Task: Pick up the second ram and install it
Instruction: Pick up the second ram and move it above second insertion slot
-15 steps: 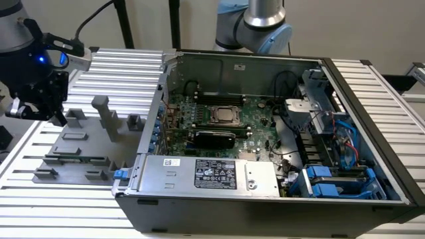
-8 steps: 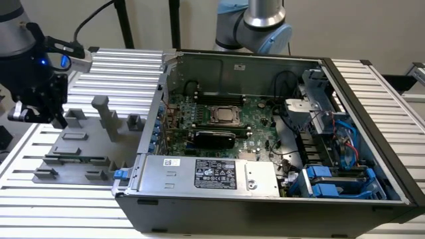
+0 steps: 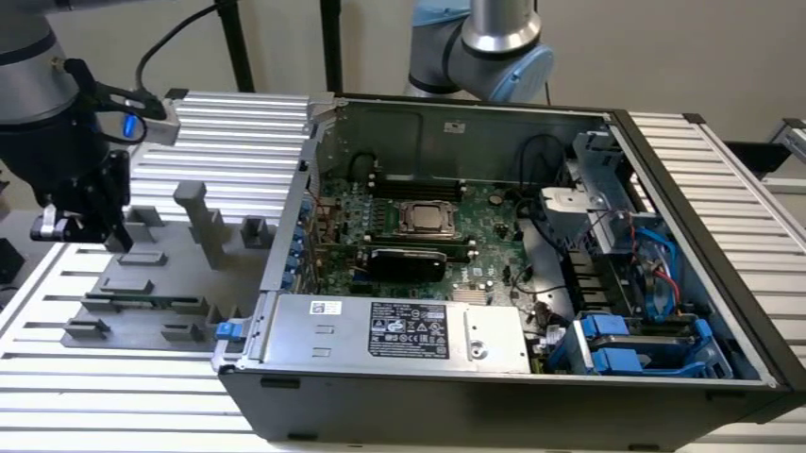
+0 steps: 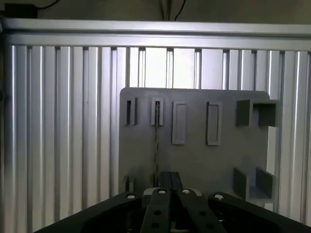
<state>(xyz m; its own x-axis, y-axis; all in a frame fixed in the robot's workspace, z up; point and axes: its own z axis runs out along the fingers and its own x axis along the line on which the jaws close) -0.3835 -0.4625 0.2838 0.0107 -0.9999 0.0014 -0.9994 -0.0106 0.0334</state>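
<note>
The second ram is a thin green strip standing on edge in a slot of the grey fixture plate, at the exterior view's left, beside the open computer case. In the wrist view the second ram appears edge-on as a thin line running out of the second slot of the fixture plate. My gripper hangs above the far part of that plate, apart from the ram. The gripper has its dark fingers pressed together, shut, with nothing held. The motherboard lies inside the case.
The fixture plate carries upright grey blocks close to my gripper. The case wall rises between the fixture and the motherboard. A second arm's base stands behind the case. The ribbed aluminium table surrounds everything.
</note>
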